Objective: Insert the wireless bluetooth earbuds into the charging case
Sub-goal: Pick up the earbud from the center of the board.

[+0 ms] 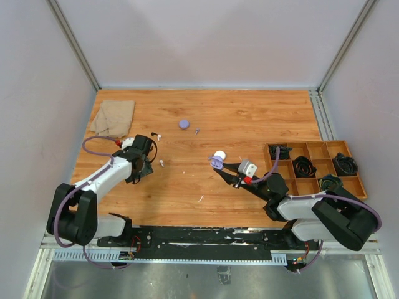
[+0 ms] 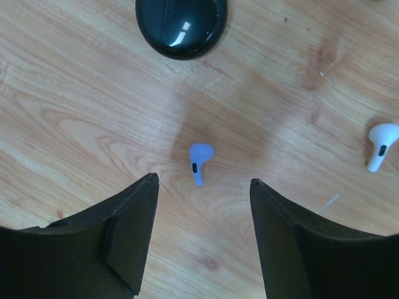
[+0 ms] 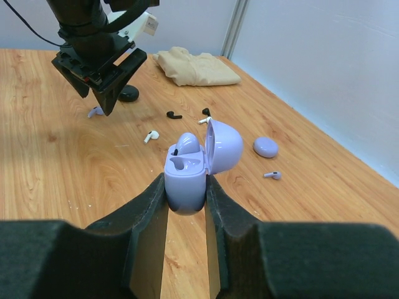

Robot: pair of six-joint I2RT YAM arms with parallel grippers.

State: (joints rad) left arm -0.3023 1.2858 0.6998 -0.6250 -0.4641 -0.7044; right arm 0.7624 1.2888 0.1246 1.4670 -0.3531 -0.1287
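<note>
Two arms reach over the wooden surface (image 1: pixel 249 118) in the overhead view. The left gripper (image 1: pixel 143 167) hangs near the left edge with a white earbud (image 1: pixel 161 163) just beside it; from here I cannot tell how far its jaws stand apart. The right gripper (image 1: pixel 219 164) sits around the middle of the surface, carrying a lavender case (image 1: pixel 216 162). A beige cloth (image 1: pixel 113 117) lies in the far left corner. A closed purple case (image 1: pixel 184 124) rests toward the far edge, and a divided tray (image 1: pixel 319 151) of coiled cables sits at the right edge.

Seen from the left wrist, the jaws stand wide and touch nothing. A pale purple earbud (image 2: pixel 200 161) lies flat on the surface between them, apart from both. A black case (image 2: pixel 181 25) rests just beyond it, and the white earbud lies off to one side.

Seen from the right wrist, the jaws are narrow and clamped on the lower shell of the lavender case, which is lifted off the surface with its lid (image 3: pixel 223 148) hinged open and upright. A seated earbud (image 3: pixel 189 143), pale purple, appears to rest in one well. Beyond it, a black earbud (image 3: pixel 173 114) lies on the wood with another dark earbud (image 3: pixel 204 112) near it, both short of the cloth. A small purple earbud (image 3: pixel 272 175) lies close to the closed purple case
</note>
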